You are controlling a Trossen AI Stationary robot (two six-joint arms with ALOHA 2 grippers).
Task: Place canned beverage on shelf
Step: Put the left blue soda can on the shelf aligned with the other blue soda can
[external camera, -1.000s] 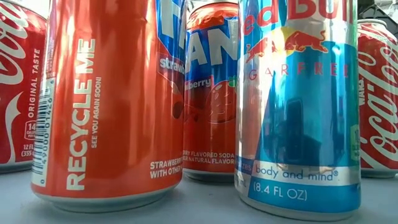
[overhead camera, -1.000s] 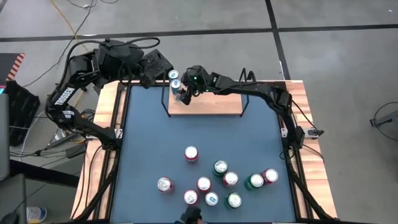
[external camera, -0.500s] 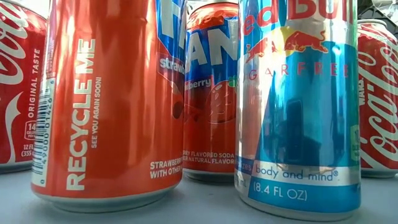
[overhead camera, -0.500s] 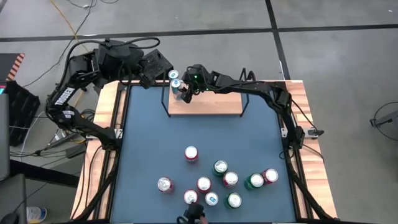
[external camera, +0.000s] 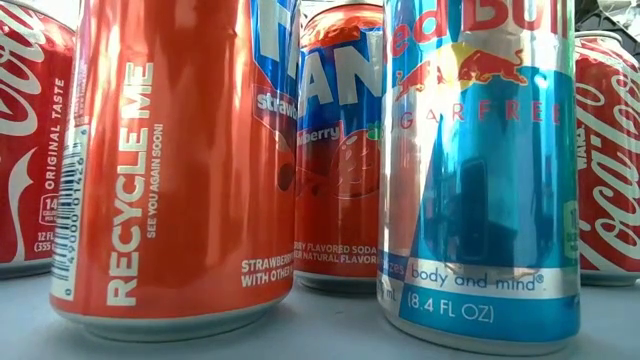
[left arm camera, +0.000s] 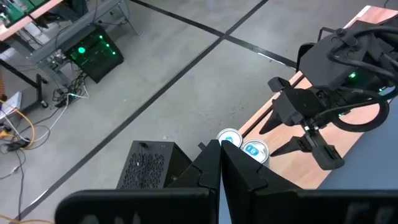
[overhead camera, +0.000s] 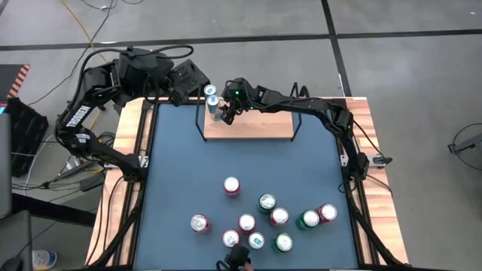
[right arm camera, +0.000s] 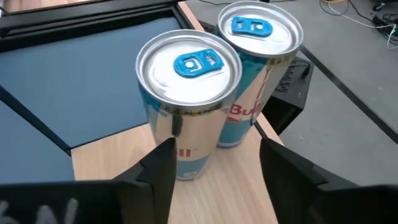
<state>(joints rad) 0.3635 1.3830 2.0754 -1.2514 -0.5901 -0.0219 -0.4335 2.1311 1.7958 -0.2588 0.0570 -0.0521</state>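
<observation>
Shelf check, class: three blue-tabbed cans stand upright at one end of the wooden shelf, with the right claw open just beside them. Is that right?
Not quite: there are two cans on the shelf, not three. The right wrist view shows the nearer can and the farther can upright side by side, with the right claw open beside them, as stated.

Two cans (overhead camera: 212,96) on shelf (overhead camera: 256,126)
</observation>
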